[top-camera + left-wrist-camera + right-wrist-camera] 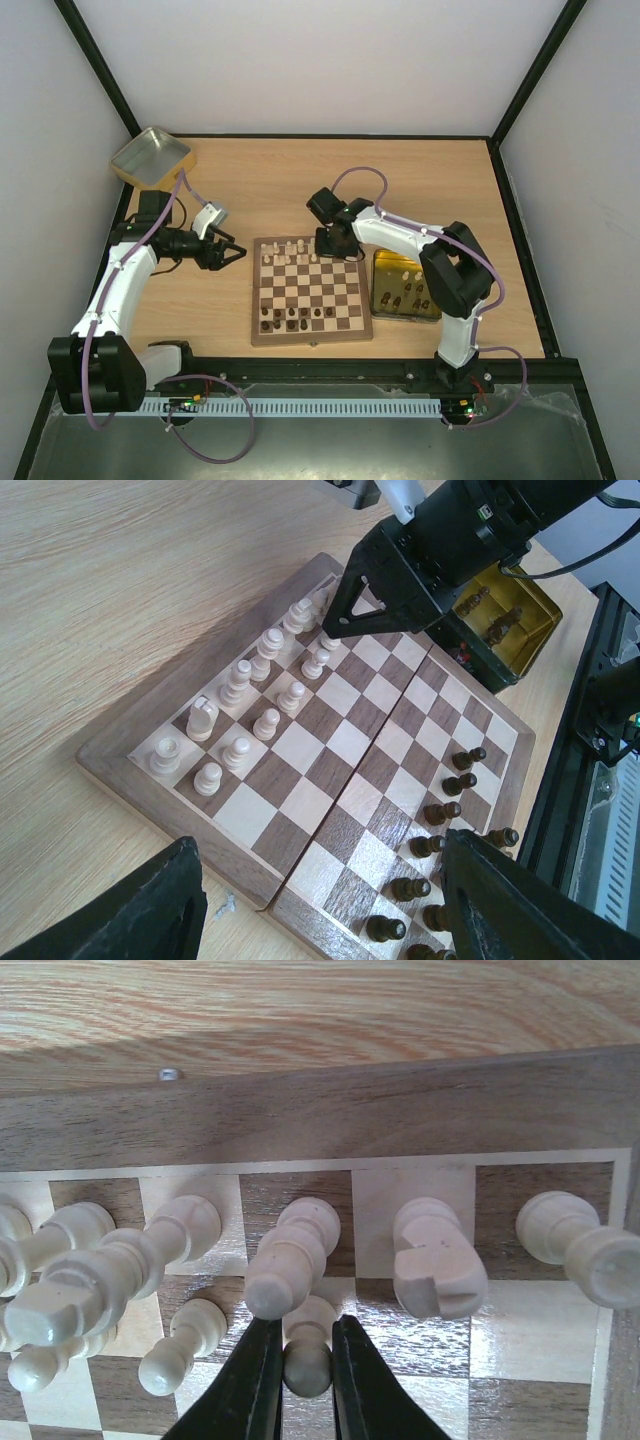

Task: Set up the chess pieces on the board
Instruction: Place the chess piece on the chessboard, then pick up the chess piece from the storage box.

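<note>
dark pieces [290, 320] stand on the near rows of the board [310, 338]. left claw [225, 250] hangs wide and empty, left of it. right claw [305, 1335] pinches a pale pawn [306, 1360] on the far pawn row; placing seems in hand, so next release, lift straight.

— What do you stand on?
— My table [420, 180] is pale wood grain, mid-frame. Plain white walls [320, 60] close the top and both sides.
— Anything at the edges?
— Black posts [99, 70] in the upper corners; a grey sheet [350, 455] along the bottom.
</note>
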You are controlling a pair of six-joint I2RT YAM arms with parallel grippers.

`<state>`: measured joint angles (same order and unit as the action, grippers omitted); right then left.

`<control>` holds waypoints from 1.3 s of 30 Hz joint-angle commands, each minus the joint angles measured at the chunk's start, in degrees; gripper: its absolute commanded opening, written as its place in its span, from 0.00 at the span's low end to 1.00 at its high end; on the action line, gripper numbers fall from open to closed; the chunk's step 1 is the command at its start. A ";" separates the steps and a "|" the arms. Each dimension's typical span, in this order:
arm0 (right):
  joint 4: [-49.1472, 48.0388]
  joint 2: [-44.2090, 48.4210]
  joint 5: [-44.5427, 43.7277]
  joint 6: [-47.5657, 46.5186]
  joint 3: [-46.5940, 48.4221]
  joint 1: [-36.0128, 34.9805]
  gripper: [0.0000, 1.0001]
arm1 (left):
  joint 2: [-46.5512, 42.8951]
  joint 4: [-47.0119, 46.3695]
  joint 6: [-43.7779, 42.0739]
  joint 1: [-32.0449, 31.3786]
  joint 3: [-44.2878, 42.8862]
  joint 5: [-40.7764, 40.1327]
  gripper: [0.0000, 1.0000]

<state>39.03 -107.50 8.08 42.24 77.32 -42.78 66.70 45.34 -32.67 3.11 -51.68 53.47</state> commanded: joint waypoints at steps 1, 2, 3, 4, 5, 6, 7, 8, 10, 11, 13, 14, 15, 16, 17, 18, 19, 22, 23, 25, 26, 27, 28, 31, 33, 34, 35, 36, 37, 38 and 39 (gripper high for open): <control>-0.56 -0.65 -0.09 -0.14 1.14 -0.54 0.11 | -0.82 -0.34 0.28 -0.30 0.46 0.40 0.65; -0.60 -0.61 0.04 -0.14 1.14 -0.59 0.11 | -0.78 -0.34 0.32 -0.30 0.48 0.40 0.65; -0.68 -0.62 0.16 -0.13 1.16 -0.63 0.11 | -0.71 -0.41 0.32 -0.30 0.47 0.40 0.65; -0.64 -0.68 0.18 -0.14 1.23 -0.61 0.12 | -0.69 -0.38 0.32 -0.30 0.41 0.40 0.65; -0.61 -0.77 0.23 -0.14 1.36 -0.70 0.12 | -0.69 -0.41 0.32 -0.30 0.37 0.40 0.65; -0.62 -0.82 0.27 -0.14 1.33 -0.76 0.12 | -0.73 -0.41 0.33 -0.29 0.45 0.40 0.65; -0.61 -0.78 0.27 -0.15 1.40 -0.79 0.13 | -0.75 -0.43 0.32 -0.30 0.50 0.40 0.65; -0.56 -0.70 0.27 -0.14 1.43 -0.85 0.14 | -0.78 -0.43 0.37 -0.30 0.52 0.40 0.65; -0.42 -0.65 0.27 -0.11 1.37 -0.95 0.15 | -0.78 -0.43 0.32 -0.30 0.55 0.40 0.65; -0.37 -0.53 0.27 -0.07 1.34 -0.98 0.16 | -0.78 -0.43 0.39 -0.30 0.53 0.34 0.65; -0.24 -0.20 0.36 -0.03 1.35 -1.01 0.19 | -0.78 -0.43 0.41 -0.30 0.53 0.32 0.65; -0.20 -0.11 0.36 -0.06 1.30 -1.07 0.21 | -0.86 -0.50 0.41 -0.30 0.53 0.32 0.65; -0.06 0.12 0.36 -0.05 1.34 -1.07 0.22 | -0.91 -0.52 0.41 -0.30 0.53 0.32 0.65; 0.14 0.43 0.25 0.01 1.22 -1.04 0.22 | -0.87 -0.52 0.41 -0.30 0.53 0.32 0.65; 0.41 0.83 0.01 0.13 1.19 -1.05 0.23 | -0.87 -0.52 0.42 -0.30 0.48 0.29 0.65; 0.68 1.41 -0.24 0.20 0.99 -1.06 0.23 | -0.99 -0.52 0.48 -0.30 0.52 0.31 0.65; 1.15 2.18 -0.86 0.21 0.87 -1.03 0.23 | -1.09 -0.52 0.49 -0.30 0.57 0.25 0.65; 2.81 5.91 -2.54 0.39 0.12 -1.07 0.23 | -1.39 -0.69 0.58 -0.30 0.70 0.23 0.65; 3.66 7.17 -3.02 0.45 -0.19 -1.01 0.23 | -1.39 -0.69 0.63 -0.30 0.70 0.23 0.65; 5.87 10.23 -4.08 0.53 -0.95 -0.97 0.23 | -1.34 -0.70 0.69 -0.30 0.63 0.18 0.65; 7.12 11.91 -4.87 0.59 -1.39 -0.91 0.23 | -1.31 -0.74 0.67 -0.30 0.59 0.17 0.65; 8.29 13.87 -6.24 0.79 -2.09 -0.83 0.23 | -1.35 -0.70 0.67 -0.30 0.67 0.22 0.65; 9.34 15.77 -7.35 1.01 -2.81 -0.49 0.23 | -1.39 -0.77 0.67 -0.30 0.70 0.23 0.65; 11.13 21.75 -8.45 1.50 -7.41 2.69 0.23 | -1.24 -0.76 0.68 -0.30 0.64 0.18 0.65; 11.42 25.10 -8.23 1.53 -12.18 5.80 0.24 | -1.17 -0.69 0.63 -0.30 0.62 0.22 0.65; 11.19 26.69 -8.05 1.53 -15.08 7.60 0.24 | -1.14 -0.69 0.68 -0.35 0.62 0.23 0.65; 10.83 28.00 -7.89 1.49 -18.41 8.95 0.24 | -1.09 -0.72 0.62 -0.38 0.61 0.28 0.65; 10.41 29.19 -7.90 1.51 -20.68 10.28 0.24 | -1.05 -0.70 0.60 -0.43 0.61 0.31 0.65; 10.04 30.13 -7.59 1.54 -22.65 11.49 0.24 | -1.00 -0.69 0.61 -0.52 0.62 0.29 0.65; 9.36 30.88 -7.06 1.75 -24.54 12.51 0.24 | -0.94 -0.67 0.59 -0.56 0.55 0.25 0.65; 8.72 31.50 -6.80 1.93 -25.97 13.37 0.24 | -0.88 -0.65 0.59 -0.64 0.52 0.24 0.65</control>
<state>46.04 -78.02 1.72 43.03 57.34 -32.01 66.32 44.45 -32.08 2.90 -51.68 53.25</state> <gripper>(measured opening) 0.237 0.650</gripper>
